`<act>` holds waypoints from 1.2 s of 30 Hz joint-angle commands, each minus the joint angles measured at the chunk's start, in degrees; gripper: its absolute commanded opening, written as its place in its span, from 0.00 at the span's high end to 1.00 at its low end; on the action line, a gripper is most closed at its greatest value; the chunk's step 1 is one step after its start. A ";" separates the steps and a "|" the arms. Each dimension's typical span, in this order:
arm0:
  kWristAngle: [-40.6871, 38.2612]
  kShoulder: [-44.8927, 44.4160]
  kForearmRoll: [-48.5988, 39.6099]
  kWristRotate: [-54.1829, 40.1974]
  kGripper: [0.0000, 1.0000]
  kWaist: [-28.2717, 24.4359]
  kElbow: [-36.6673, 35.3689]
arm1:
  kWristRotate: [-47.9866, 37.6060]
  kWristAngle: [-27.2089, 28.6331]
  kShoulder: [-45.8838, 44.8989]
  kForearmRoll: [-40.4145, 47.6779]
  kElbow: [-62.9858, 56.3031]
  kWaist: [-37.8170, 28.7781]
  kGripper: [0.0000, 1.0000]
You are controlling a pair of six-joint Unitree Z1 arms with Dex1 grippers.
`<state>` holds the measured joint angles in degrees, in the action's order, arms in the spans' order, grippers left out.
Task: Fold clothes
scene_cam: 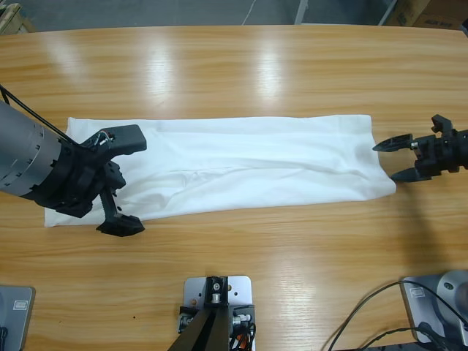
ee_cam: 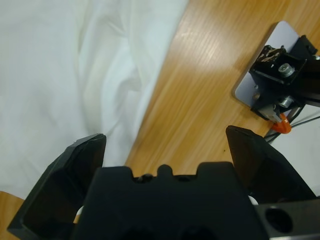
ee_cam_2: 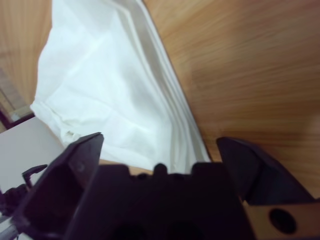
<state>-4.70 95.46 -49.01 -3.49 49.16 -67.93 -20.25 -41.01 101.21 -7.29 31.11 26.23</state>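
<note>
I'm looking down on the long wooden table (scene_cam: 256,66), and the plain white T-shirt of soft cloth (scene_cam: 241,164) lies folded into a long band across mid-frame. My left gripper (scene_cam: 124,183) sits over its left end, jaws spread wide, holding nothing. My right gripper (scene_cam: 395,159) waits at the band's right end, jaws wide apart, empty too.

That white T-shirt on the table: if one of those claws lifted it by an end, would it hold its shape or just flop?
Probably flop. The T-shirt lies flat on the table in a long band with soft wrinkles and layered edges, so it looks limp and light. Lifted by one end, it would likely sag and its folds could slip open.
</note>
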 commanded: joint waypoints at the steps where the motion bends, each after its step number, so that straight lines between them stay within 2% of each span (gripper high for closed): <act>1: -0.37 0.25 -0.91 -0.37 0.06 0.94 -0.20 | 2.79 -2.78 7.95 2.83 -2.90 -0.13 0.02; 7: -0.35 0.16 -1.00 -0.37 0.06 0.94 -0.36 | 3.37 -4.34 11.22 4.48 -2.90 -0.15 0.02; 16: -0.31 0.08 -1.08 -0.37 0.06 0.96 -0.35 | 3.02 -6.56 15.81 7.87 -2.46 -3.80 0.02; 22: -0.31 0.34 -1.03 -0.37 0.06 0.99 -0.45 | 3.18 -7.93 16.69 11.16 -2.51 -3.93 0.13; 23: -0.33 0.34 -1.01 -0.34 0.06 0.99 -0.40 | 3.25 -7.95 16.76 11.77 -2.55 -4.14 0.18; 25: -0.37 0.34 -1.07 -0.25 0.06 0.96 -0.29 | 3.27 -7.95 16.65 12.74 -2.51 -4.53 0.38; 27: -0.39 0.34 -1.08 -0.20 0.06 0.98 -0.13 | 3.21 -7.91 16.42 13.11 -2.46 -4.79 0.43; 28: -0.40 0.34 -1.03 -0.20 0.06 0.99 -0.13 | 3.29 -7.86 16.07 13.25 -2.46 -4.79 0.52; 29: -0.39 0.36 -1.00 -0.20 0.06 1.01 -0.19 | 3.37 -7.80 15.49 13.27 -2.46 -4.95 0.66; 30: -0.35 0.46 -1.00 -0.20 0.06 0.99 -0.27 | 3.46 -7.58 15.14 13.25 -2.48 -5.07 0.77; 34: -0.40 0.67 -1.00 -0.20 0.06 0.99 -0.54 | 4.27 -6.47 13.44 13.06 -2.76 -5.14 0.77; 35: -0.40 0.71 -1.00 -0.16 0.06 0.99 -0.40 | 4.60 -6.29 12.96 12.92 -2.81 -5.14 0.85; 36: -0.40 0.78 -1.00 -0.13 0.06 0.99 -0.26 | 4.92 -5.92 12.35 12.63 -2.81 -5.18 0.97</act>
<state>-4.69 95.43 -49.42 -3.49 49.61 -68.40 -17.30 -50.35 111.42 5.40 30.23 22.01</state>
